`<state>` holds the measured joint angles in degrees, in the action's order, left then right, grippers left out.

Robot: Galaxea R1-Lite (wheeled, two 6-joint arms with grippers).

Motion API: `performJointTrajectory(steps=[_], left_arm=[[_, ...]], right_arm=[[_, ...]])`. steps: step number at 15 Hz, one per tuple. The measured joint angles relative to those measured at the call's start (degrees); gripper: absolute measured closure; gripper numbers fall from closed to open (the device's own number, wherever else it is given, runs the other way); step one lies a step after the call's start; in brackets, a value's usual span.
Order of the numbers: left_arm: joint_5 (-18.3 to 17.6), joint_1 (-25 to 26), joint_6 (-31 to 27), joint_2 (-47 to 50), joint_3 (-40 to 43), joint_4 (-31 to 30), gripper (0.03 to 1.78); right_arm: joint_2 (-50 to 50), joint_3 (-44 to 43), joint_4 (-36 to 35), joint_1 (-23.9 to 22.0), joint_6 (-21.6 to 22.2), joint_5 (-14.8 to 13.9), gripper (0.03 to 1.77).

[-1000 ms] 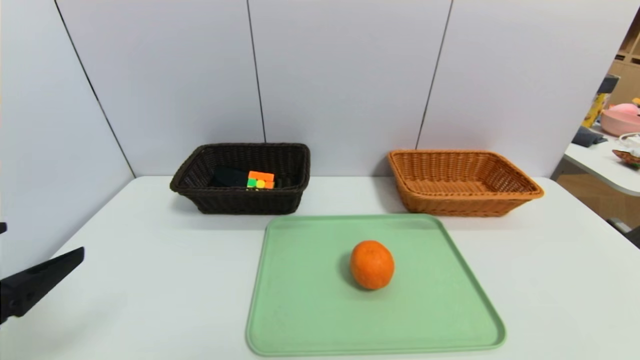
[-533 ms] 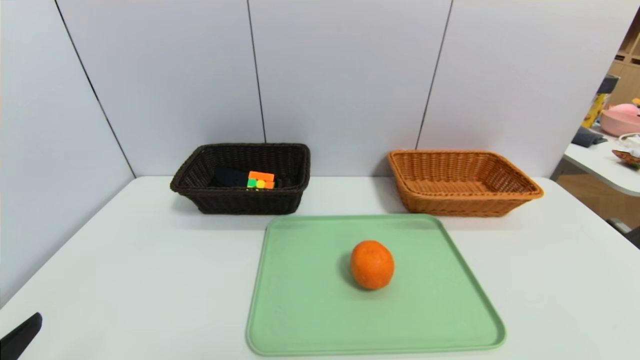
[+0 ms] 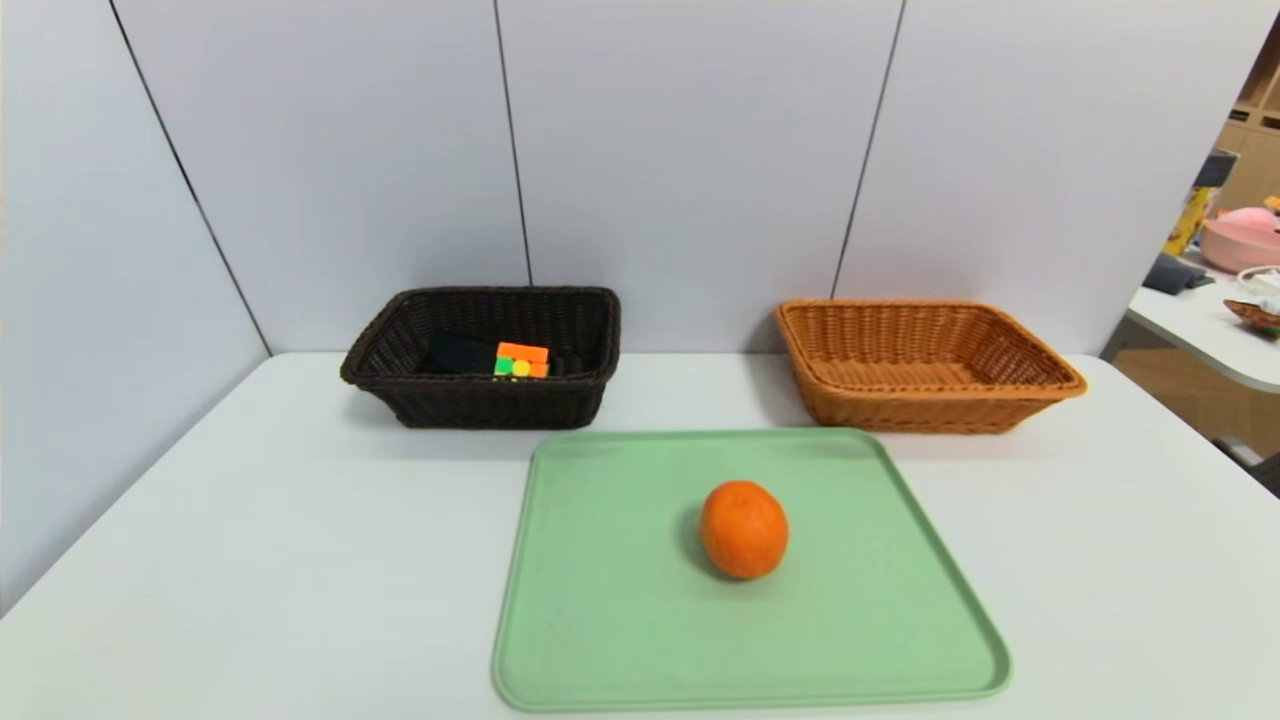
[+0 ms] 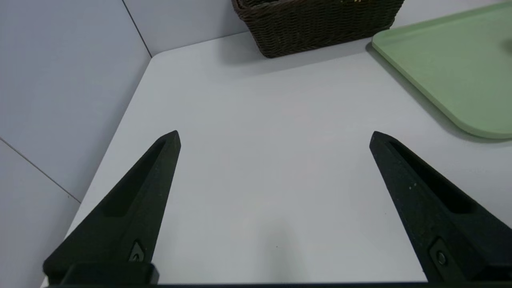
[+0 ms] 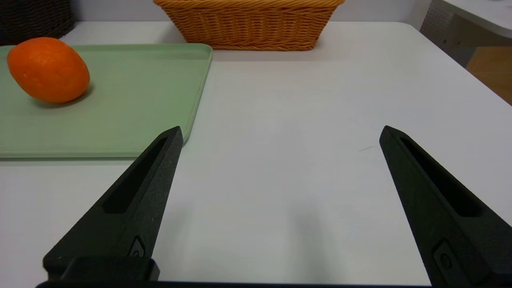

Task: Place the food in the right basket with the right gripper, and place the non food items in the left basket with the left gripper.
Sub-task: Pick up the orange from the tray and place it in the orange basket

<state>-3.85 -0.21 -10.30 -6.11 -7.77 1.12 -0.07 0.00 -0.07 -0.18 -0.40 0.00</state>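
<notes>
While you are looking from the head camera, the orange [image 3: 744,529] is lying on the green tray [image 3: 620,640], at about the tray's middle. I am using this tray as the landmark for all places.

Behind the tray's far left corner, the dark brown basket [image 3: 470,405] is standing near the wall panels [image 3: 680,160]. Inside this basket the colourful cube [image 3: 522,360] is sitting, and the black pouch [image 3: 458,353] is lying just beside it, on the cube's left. Whether the two are touching, you cannot tell from here. Behind the tray's far right corner, the orange-tan basket [image 3: 1000,405] is standing, and nothing is showing inside it. Both baskets and the tray are resting on the white table [image 3: 250,560].

The left gripper [image 4: 275,138] is hanging low over the bare table to the left of the tray, well apart from it. Its fingers [image 4: 136,208] are standing wide apart and are holding nothing.

The right gripper [image 5: 281,134] is hanging over the bare table to the right of the tray, with one finger [image 5: 136,204] showing across the tray's near edge. Its fingers are also spread wide and are gripping nothing. The orange is lying well apart from it.
</notes>
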Motion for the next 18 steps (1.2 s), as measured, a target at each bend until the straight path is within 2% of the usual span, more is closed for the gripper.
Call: performJointTrajectory(steps=[4,7,10,18], left_arm=[[0.3,0.2,0.6,5.1,6.7,-0.9,0.12],[0.9,0.2,4.4,5.9,7.6,-0.8,0.12],[3.6,0.2,9.4,6.1,7.7,-1.0,0.12],[3.9,0.2,9.9,6.2,7.8,-1.0,0.12]], right_arm=[[0.0,0.0,0.0,0.0,0.0,0.0,0.1],[0.0,0.0,0.0,0.0,0.0,0.0,0.1],[0.0,0.0,0.0,0.0,0.0,0.0,0.1],[0.0,0.0,0.0,0.0,0.0,0.0,0.1]])
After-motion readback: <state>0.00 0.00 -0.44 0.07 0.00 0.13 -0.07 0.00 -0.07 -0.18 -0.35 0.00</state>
